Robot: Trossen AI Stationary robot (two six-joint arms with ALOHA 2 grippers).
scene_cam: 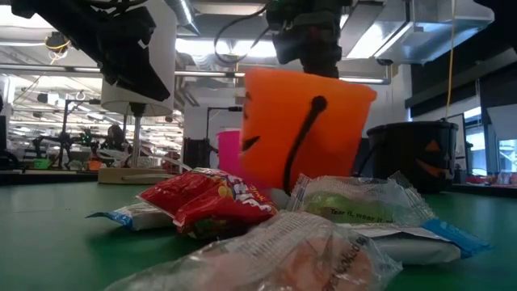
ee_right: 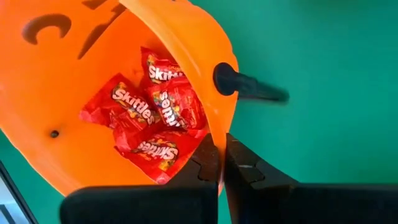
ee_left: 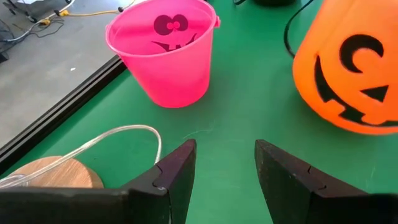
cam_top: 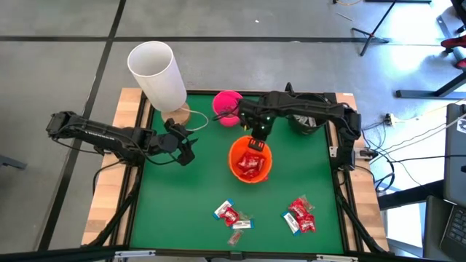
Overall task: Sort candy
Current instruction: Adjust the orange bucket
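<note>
**Operator:** My right gripper [ee_right: 221, 163] had its fingers pinched shut on the orange bucket's [cam_top: 250, 161] rim at its 12 o'clock, the bucket tipped. Left gripper [ee_left: 225, 168] hung parted, empty, at 9 o'clock.

**Observer:** And the candy?

**Operator:** Red packs [ee_right: 152, 115] lay inside the bucket, long axes mixed; loose candy [cam_top: 231, 215] lay at the table's 6 o'clock, more [cam_top: 301, 215] toward 5. I feared the thin rim slipping and spilling them.

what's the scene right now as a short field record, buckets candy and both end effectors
orange bucket: table centre, red candy inside
right end effector: shut on orange bucket rim
left end effector: open, empty, facing pink bucket
black bucket: far right corner
loose candy: two clusters on green mat, near edge
white cylinder: far left
</note>
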